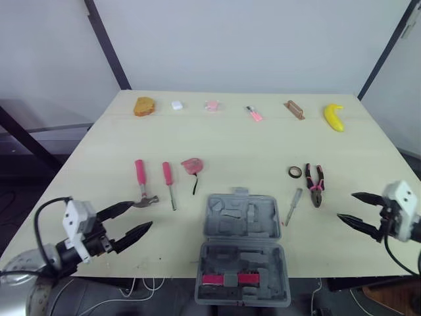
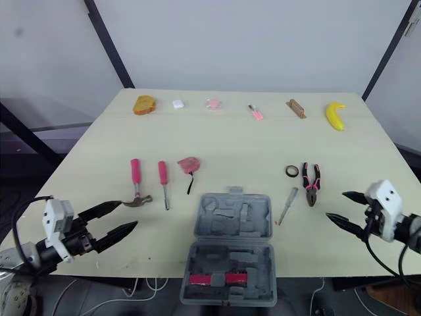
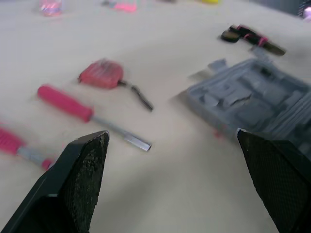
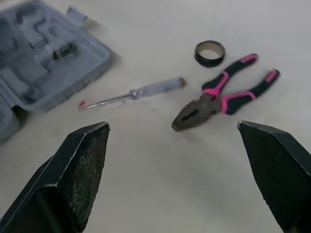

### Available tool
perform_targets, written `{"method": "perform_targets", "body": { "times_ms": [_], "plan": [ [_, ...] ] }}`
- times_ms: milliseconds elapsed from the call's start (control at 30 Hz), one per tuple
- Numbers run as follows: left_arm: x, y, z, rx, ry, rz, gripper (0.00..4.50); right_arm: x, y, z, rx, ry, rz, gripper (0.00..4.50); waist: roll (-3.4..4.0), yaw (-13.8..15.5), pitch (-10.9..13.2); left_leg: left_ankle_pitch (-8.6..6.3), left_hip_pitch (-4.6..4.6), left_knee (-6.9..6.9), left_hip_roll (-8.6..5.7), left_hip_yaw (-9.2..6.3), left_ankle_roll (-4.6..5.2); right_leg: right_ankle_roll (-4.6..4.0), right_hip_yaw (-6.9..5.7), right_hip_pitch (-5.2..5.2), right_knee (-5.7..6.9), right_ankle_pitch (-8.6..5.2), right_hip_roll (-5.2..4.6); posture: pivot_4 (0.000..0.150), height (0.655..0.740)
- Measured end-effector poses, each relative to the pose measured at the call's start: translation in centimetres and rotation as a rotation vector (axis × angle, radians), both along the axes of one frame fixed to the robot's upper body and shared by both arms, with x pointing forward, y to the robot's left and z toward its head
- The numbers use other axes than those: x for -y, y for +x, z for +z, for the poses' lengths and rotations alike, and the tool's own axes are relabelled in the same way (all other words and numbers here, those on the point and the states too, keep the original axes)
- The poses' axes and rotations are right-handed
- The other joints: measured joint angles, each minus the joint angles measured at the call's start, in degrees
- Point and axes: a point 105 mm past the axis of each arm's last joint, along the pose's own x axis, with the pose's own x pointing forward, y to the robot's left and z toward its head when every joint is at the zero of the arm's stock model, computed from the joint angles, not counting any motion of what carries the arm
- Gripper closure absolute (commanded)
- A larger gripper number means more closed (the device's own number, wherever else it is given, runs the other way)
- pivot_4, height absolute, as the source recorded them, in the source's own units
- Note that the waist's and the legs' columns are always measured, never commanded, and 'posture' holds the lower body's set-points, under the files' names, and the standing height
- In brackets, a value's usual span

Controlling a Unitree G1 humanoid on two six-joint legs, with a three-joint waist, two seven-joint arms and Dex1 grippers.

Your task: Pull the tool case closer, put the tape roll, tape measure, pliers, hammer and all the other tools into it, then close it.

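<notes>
The grey tool case (image 1: 241, 247) lies open at the table's near edge, a pink item in its near half. Left of it lie the pink-handled hammer (image 1: 141, 182), a pink screwdriver (image 1: 169, 184) and the pink tape measure (image 1: 193, 166). To its right are a clear screwdriver (image 1: 293, 205), the black tape roll (image 1: 295, 172) and the pink-black pliers (image 1: 315, 184). My left gripper (image 1: 129, 220) hovers open near the hammer's head. My right gripper (image 1: 355, 210) is open, right of the pliers, holding nothing.
Along the far edge of the table (image 1: 250, 141) sit an orange lump (image 1: 145, 106), a white block (image 1: 176, 105), a pink packet (image 1: 211, 105), a small pink tool (image 1: 254, 114), a wooden piece (image 1: 294, 109) and a banana (image 1: 334, 117).
</notes>
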Motion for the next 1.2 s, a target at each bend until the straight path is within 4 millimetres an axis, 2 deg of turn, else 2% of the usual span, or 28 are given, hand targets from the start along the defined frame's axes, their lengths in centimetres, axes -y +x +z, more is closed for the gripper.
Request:
{"method": "perform_targets", "body": {
  "times_ms": [67, 100, 167, 233, 400, 467, 533, 600, 867, 1000, 1200],
  "plan": [
    [2.2, 1.0, 1.0, 0.033, -0.016, -0.086, 0.0, -1.3, 2.4, 1.2, 0.024, -0.056, 0.051, 0.05, 0.14, -0.33, 0.15, 0.01, -0.01, 0.12, -0.02, 0.13, 0.01, -0.01, 0.1, -0.05, 0.06, 0.04, 0.01, 0.15, 0.74],
    [3.7, 1.3, 2.3, 0.073, -0.022, -0.153, 0.0, -2.6, 4.2, 2.1, 0.038, -0.127, 0.113, 0.05, 0.15, -0.46, 0.14, 0.01, 0.01, 0.11, 0.01, 0.11, 0.0, -0.01, 0.09, -0.04, 0.07, 0.03, 0.07, 0.15, 0.74],
    [4.7, 1.6, 3.0, 0.088, -0.033, -0.194, 0.0, -3.1, 5.7, 2.4, 0.023, -0.191, 0.14, 0.05, 0.16, -0.34, 0.15, 0.01, -0.04, 0.09, 0.01, 0.03, 0.0, -0.02, 0.06, -0.07, 0.07, 0.03, 0.1, 0.15, 0.74],
    [5.1, 1.7, 3.1, 0.083, -0.042, -0.21, 0.0, -3.3, 6.4, 2.3, -0.001, -0.226, 0.159, 0.05, 0.16, -0.24, 0.15, 0.01, -0.09, 0.04, 0.01, -0.01, 0.0, -0.03, 0.02, -0.09, 0.03, 0.02, 0.1, 0.15, 0.74],
    [6.8, 1.8, 3.8, 0.08, -0.067, -0.279, 0.0, -5.8, 8.1, 0.7, -0.13, -0.328, 0.302, 0.05, 0.18, -0.1, 0.17, 0.01, -0.22, -0.09, 0.01, -0.06, 0.0, -0.03, -0.08, -0.11, -0.21, 0.03, 0.0, 0.15, 0.74],
    [7.1, 1.8, 4.0, 0.087, -0.066, -0.29, 0.0, -6.1, 8.5, 0.6, -0.141, -0.354, 0.319, 0.05, 0.19, -0.11, 0.18, 0.01, -0.22, -0.09, 0.0, -0.04, 0.0, -0.02, -0.07, -0.11, -0.21, 0.03, -0.05, 0.15, 0.74],
    [7.7, 1.7, 4.7, 0.097, -0.088, -0.29, 0.0, -7.4, 10.2, 0.7, -0.157, -0.456, 0.351, 0.05, 0.22, -0.7, 0.27, 0.01, -0.17, -0.09, 0.0, 0.03, 0.0, -0.02, -0.04, -0.11, -0.17, 0.05, -0.05, 0.15, 0.74],
    [9.3, 0.9, 6.0, 0.119, -0.122, -0.35, 0.0, -8.8, 11.8, 1.2, -0.14, -0.572, 0.373, 0.05, 0.21, -1.26, 0.28, 0.01, -0.16, -0.09, 0.02, -0.07, -0.01, -0.03, -0.09, -0.11, -0.08, 0.05, -0.05, 0.15, 0.74],
    [9.4, 0.9, 6.2, 0.108, -0.139, -0.32, 0.0, -9.2, 12.8, -0.4, -0.218, -0.653, 0.377, 0.05, 0.26, -1.59, 0.31, 0.03, -0.2, -0.16, -0.01, -0.14, -0.03, -0.05, -0.16, -0.11, -0.14, 0.04, -0.12, 0.15, 0.74],
    [9.6, 0.7, 6.4, 0.12, -0.132, -0.318, 0.0, -9.5, 13.4, -0.6, -0.235, -0.716, 0.357, 0.05, 0.29, -1.72, 0.33, 0.05, -0.17, -0.17, -0.01, -0.15, -0.07, -0.05, -0.15, -0.11, -0.11, 0.04, -0.11, 0.15, 0.74],
    [9.6, 0.6, 6.1, 0.117, -0.148, -0.292, 0.0, -10.8, 13.9, -1.8, -0.246, -0.747, 0.322, 0.05, 0.34, -1.77, 0.36, 0.09, -0.15, -0.22, -0.02, -0.14, -0.15, -0.05, -0.14, -0.12, -0.1, 0.04, -0.12, 0.15, 0.74]
  ]
}}
